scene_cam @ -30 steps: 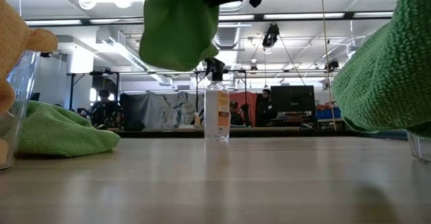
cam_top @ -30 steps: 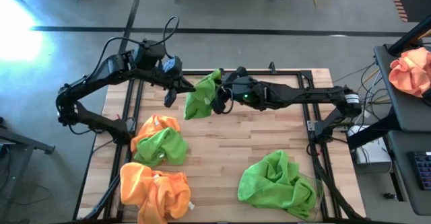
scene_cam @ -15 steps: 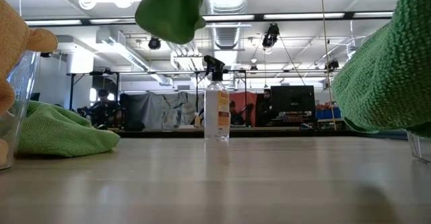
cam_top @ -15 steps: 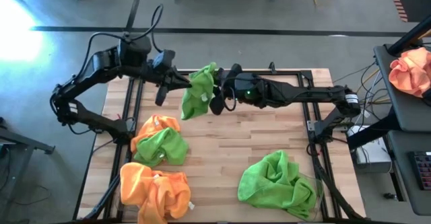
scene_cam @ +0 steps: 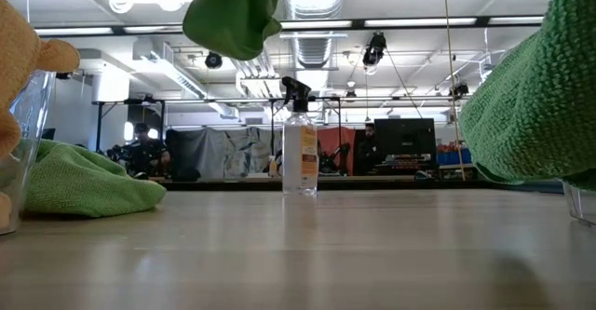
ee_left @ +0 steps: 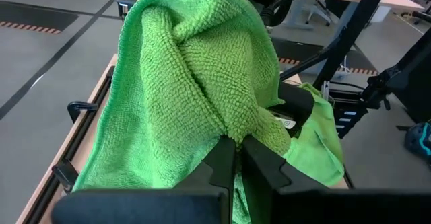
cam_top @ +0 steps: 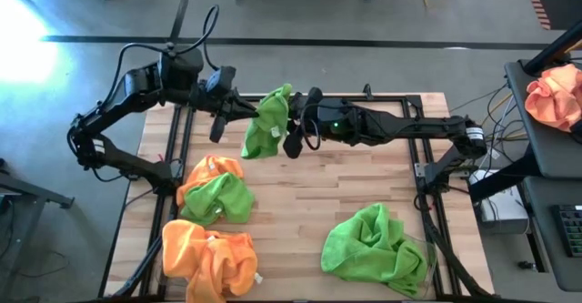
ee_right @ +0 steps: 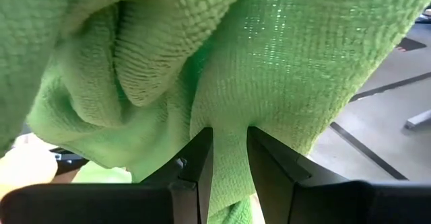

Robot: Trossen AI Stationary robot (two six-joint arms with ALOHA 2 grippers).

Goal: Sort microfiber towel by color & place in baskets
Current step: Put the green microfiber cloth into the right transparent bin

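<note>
Holding steady: green towel (cam_top: 266, 126), both claws.

I see a light butcher-block wooden table (cam_top: 309, 194) standing on a grey concrete floor (cam_top: 364, 12) crossed by a dark line. Bright glare falls on the floor at one corner. Looking level across the table, I see an open workshop with white ceiling ducts (scene_cam: 168, 73) and strip lights (scene_cam: 410, 21), dark monitors (scene_cam: 405, 138), and people seated far behind.
</note>
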